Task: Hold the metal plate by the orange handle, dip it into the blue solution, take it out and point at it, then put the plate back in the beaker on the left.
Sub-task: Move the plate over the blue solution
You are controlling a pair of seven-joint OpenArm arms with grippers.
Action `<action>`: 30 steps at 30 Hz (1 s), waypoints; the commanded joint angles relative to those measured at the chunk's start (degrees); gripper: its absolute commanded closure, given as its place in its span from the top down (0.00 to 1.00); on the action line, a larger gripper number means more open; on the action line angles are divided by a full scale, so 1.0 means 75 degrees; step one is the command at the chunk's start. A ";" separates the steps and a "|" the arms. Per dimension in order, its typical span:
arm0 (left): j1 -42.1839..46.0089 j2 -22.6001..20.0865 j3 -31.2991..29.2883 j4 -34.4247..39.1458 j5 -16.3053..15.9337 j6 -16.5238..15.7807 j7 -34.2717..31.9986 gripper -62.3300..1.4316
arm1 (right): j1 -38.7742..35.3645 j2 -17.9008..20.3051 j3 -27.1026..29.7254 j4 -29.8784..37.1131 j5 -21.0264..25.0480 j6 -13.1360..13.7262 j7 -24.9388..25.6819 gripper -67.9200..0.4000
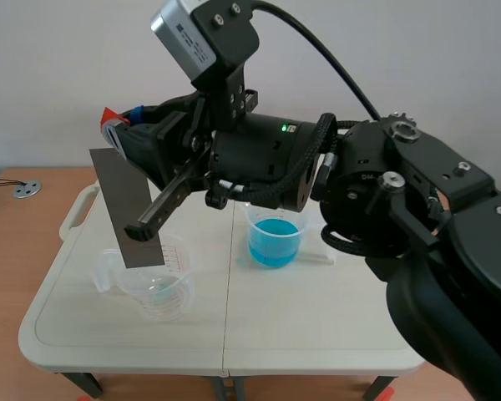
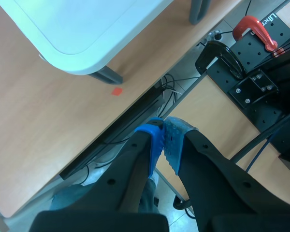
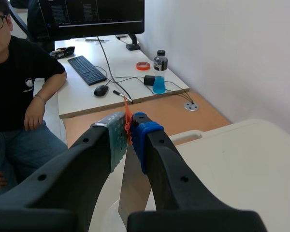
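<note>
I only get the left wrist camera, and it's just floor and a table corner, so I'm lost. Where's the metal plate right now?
Observer: The right gripper holds the metal plate up over the left part of the table, tilted.
Operator: Is it holding the orange bit?
Observer: Yes, the orange handle is pinched between its pads.
Operator: Is it near the blue stuff?
Observer: No, the beaker of blue solution stands apart at mid-table. The plate's lower end hangs at the clear beaker.
</note>
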 commanded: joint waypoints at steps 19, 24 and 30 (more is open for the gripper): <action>-0.0615 -0.0207 -0.0009 0.0070 -0.0050 -0.0009 -0.0251 0.05 | 0.0076 0.0268 0.1329 0.1513 0.0475 0.0003 -0.0778 0.03; -0.0941 -0.0711 -0.0009 0.0070 -0.0079 -0.0003 -0.0254 0.05 | 0.0076 0.0271 0.2002 0.1533 0.0746 0.0009 -0.1204 0.03; -0.1545 -0.1180 -0.0009 0.0070 -0.0731 0.0017 -0.0259 0.05 | 0.0079 0.0562 0.2556 0.1533 0.0965 0.0073 -0.1247 0.03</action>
